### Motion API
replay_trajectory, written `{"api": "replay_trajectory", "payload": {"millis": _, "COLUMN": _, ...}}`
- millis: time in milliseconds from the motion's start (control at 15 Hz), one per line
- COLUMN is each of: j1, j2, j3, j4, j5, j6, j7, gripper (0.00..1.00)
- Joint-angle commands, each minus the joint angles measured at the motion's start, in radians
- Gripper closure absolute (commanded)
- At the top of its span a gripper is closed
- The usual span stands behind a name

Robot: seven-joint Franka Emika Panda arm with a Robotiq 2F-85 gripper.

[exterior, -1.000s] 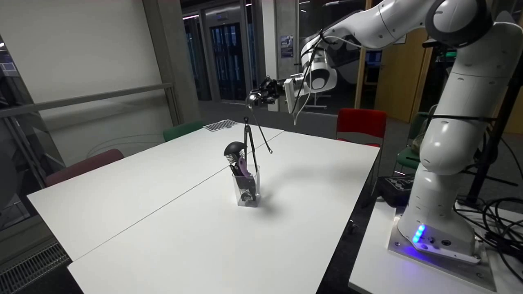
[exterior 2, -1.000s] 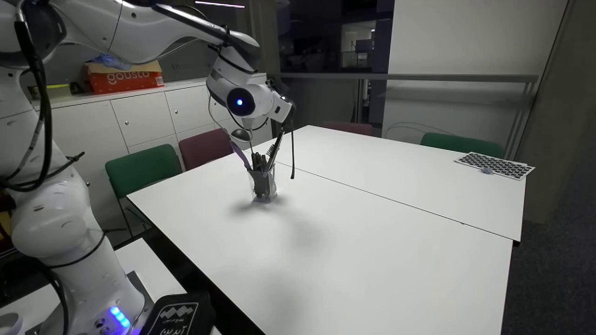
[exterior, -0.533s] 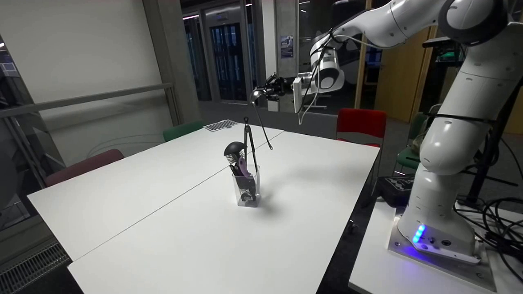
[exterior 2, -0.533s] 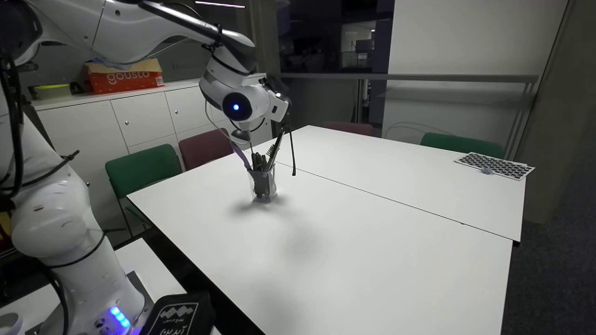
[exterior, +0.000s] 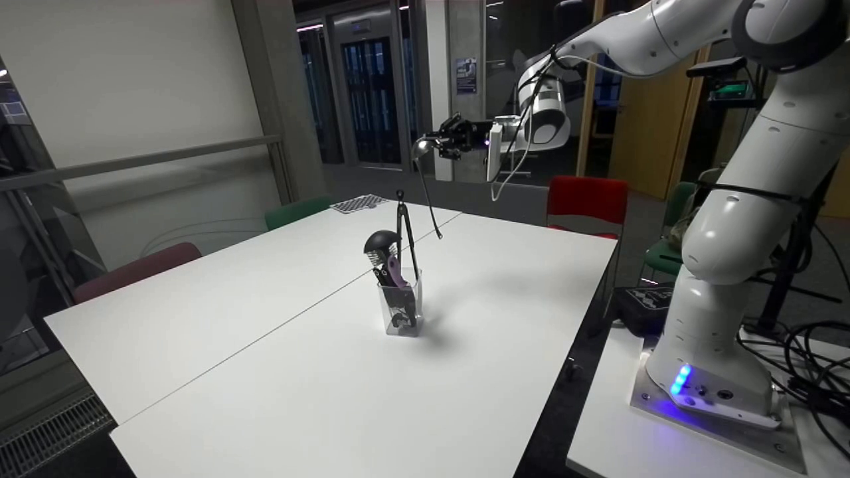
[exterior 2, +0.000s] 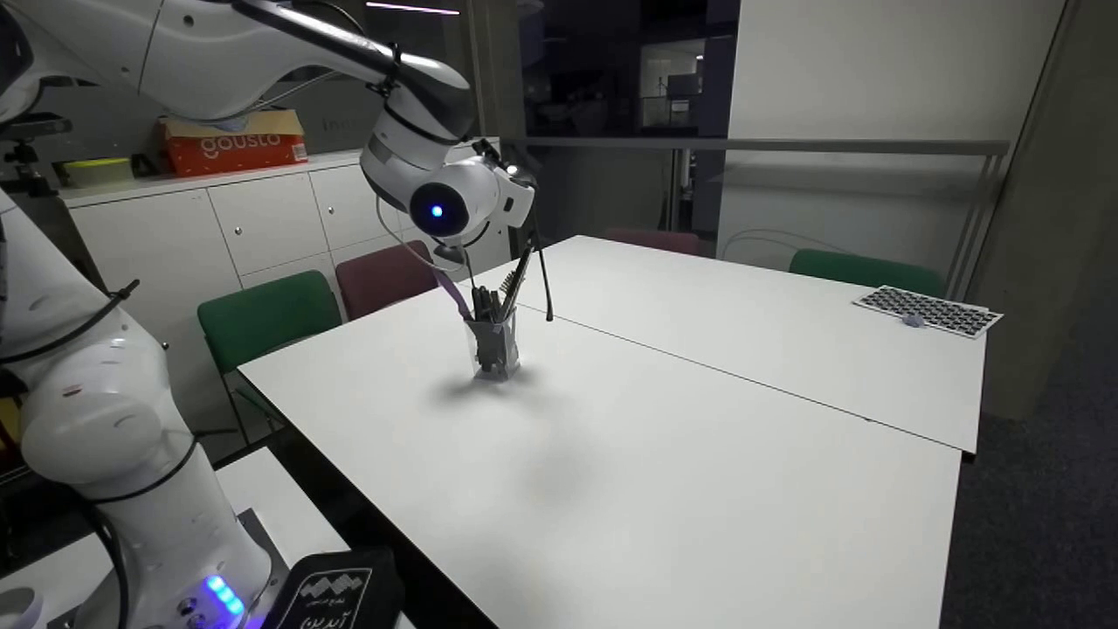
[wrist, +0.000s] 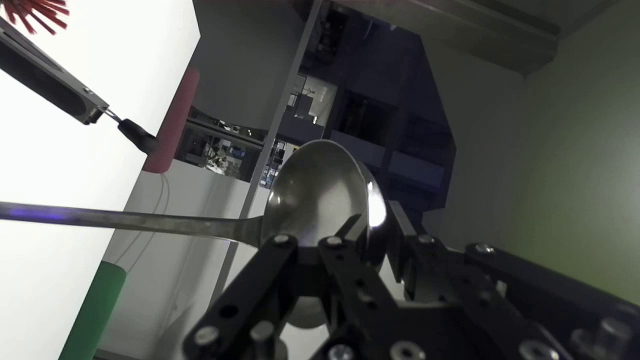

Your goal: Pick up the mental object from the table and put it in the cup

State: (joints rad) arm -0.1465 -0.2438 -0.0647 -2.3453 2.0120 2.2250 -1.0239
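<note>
White surface (exterior: 319,385), red chair (exterior: 588,199) near it. Clear cup (exterior: 418,312) holds tongs (exterior: 402,209), other utensils (exterior: 394,271). My jaws pinch the ladle (wrist: 235,229) by its bowl.

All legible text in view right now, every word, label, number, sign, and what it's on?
"gousto": red box on the cabinets.
Box's white label: too small to read.
Black case: white non-Latin script at the picture's edge, can't read it reliably.
Poster: too small.
Dark pane behind the box: faint lettering, too dim.
</note>
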Motion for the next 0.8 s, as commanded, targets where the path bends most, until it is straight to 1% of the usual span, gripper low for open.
{"api": "replay_trajectory", "payload": {"millis": 0, "j1": -0.014, "j2": -0.048, "j3": -0.021, "j4": -0.046, "j5": -0.005, "j6": -0.067, "j7": -0.026, "gripper": 0.98}}
{"api": "replay_trajectory", "payload": {"millis": 67, "j1": -0.014, "j2": -0.048, "j3": -0.022, "j4": -0.047, "j5": -0.015, "j6": -0.071, "j7": -0.028, "gripper": 0.98}}
{"api": "replay_trajectory", "payload": {"millis": 200, "j1": -0.009, "j2": -0.04, "j3": -0.002, "j4": -0.033, "j5": -0.18, "j6": -0.033, "j7": 0.005, "gripper": 0.98}}
{"api": "replay_trajectory", "payload": {"millis": 267, "j1": -0.005, "j2": -0.006, "j3": -0.01, "j4": -0.013, "j5": -0.103, "j6": -0.029, "j7": 0.001, "gripper": 0.93}}
{"api": "replay_trajectory", "payload": {"millis": 333, "j1": -0.003, "j2": -0.006, "j3": -0.009, "j4": -0.014, "j5": -0.146, "j6": -0.028, "j7": 0.003, "gripper": 0.93}}
{"api": "replay_trajectory", "payload": {"millis": 400, "j1": -0.002, "j2": -0.006, "j3": -0.007, "j4": -0.014, "j5": -0.163, "j6": -0.028, "j7": 0.003, "gripper": 0.93}}
{"api": "replay_trajectory", "payload": {"millis": 733, "j1": -0.001, "j2": -0.006, "j3": -0.005, "j4": -0.014, "j5": -0.173, "j6": -0.028, "j7": 0.003, "gripper": 0.93}}
